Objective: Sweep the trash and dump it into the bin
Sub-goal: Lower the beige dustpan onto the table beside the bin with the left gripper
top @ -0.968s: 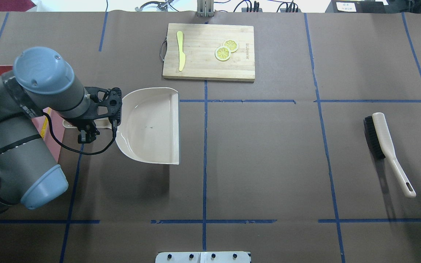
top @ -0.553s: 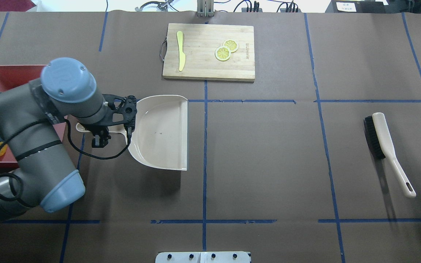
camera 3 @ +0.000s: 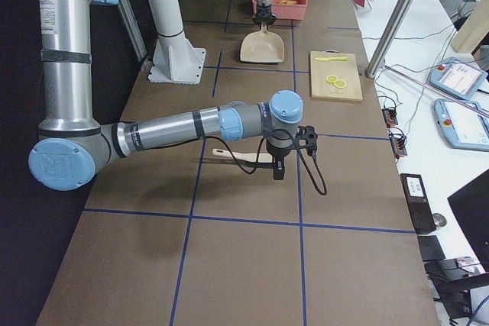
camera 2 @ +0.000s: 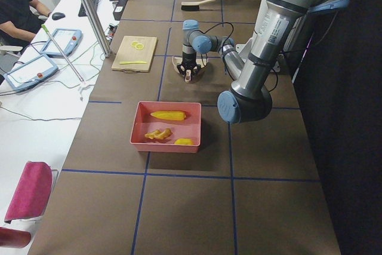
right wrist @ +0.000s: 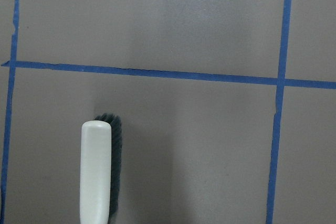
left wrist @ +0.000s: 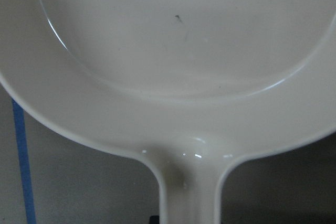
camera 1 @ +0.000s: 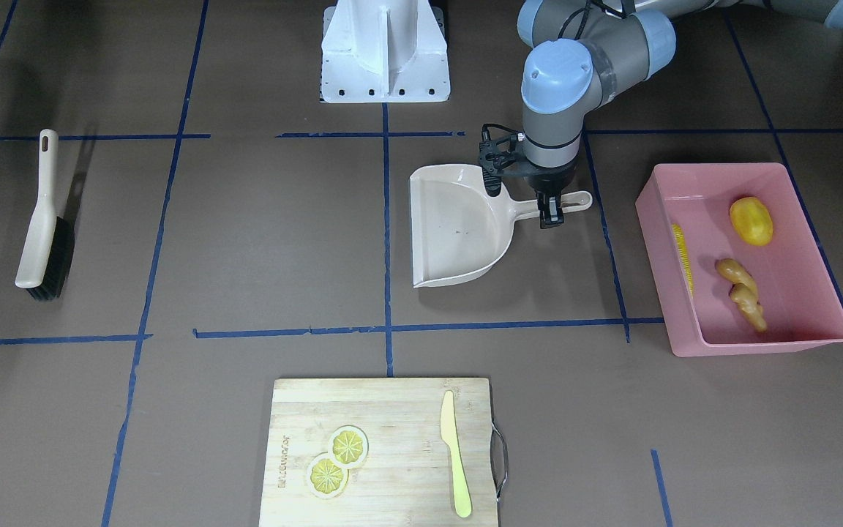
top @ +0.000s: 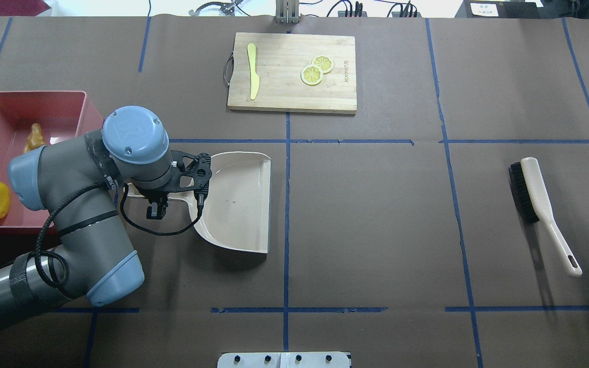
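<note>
**Dustpan empty, trash lying in the bin**

**Placement and grip.** The left tool is clamping the dustpan by its handle, jaws closed across the shaft. The pan is sitting level, with its open mouth pointing away from the bin and the handle end turned toward it. A grip on the handle is keeping the scoop clear of the fingers and is letting the wrist tilt the pan. The pan is carrying nothing. All three trash items are lying inside the bin: the corn cob against the wall nearest the dustpan, the potato and the ginger root further in. By this evidence the dump step is judged complete. The brush is lying flat on the bench, well apart from the bin, at the opposite end.

**Hidden or unclear.**
- The right tool is showing only in the exterior right view, above the brush; whether it is open or closed cannot be told.
- In the overhead view the left arm is covering part of the bin and the corn cob.
- Whether the pan's lip is touching the bench cannot be told.
- The left wrist view is showing only the pan's rear and the handle root.
</note>
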Robot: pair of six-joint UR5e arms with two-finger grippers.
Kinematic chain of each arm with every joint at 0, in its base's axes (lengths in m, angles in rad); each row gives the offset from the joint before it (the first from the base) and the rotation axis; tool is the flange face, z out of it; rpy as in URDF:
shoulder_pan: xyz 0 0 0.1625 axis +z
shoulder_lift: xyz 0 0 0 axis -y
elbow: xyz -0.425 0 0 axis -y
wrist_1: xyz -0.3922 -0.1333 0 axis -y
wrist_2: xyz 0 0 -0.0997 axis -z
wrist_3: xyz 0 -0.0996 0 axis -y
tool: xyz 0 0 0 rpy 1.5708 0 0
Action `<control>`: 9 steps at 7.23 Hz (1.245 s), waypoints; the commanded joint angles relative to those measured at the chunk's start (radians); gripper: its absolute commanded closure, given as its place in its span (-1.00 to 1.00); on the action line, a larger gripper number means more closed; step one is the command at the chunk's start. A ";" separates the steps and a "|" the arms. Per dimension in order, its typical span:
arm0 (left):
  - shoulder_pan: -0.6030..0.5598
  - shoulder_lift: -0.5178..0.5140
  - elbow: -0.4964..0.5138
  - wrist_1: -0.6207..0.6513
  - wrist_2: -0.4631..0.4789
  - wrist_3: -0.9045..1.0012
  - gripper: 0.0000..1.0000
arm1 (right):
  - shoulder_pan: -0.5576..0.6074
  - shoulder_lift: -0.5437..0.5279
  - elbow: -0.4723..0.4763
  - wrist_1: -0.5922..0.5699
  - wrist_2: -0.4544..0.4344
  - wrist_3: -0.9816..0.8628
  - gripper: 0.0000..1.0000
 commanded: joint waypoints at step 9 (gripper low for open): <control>0.014 -0.009 -0.011 -0.045 0.114 -0.019 -1.00 | 0.015 0.000 0.000 0.000 0.001 0.002 -0.99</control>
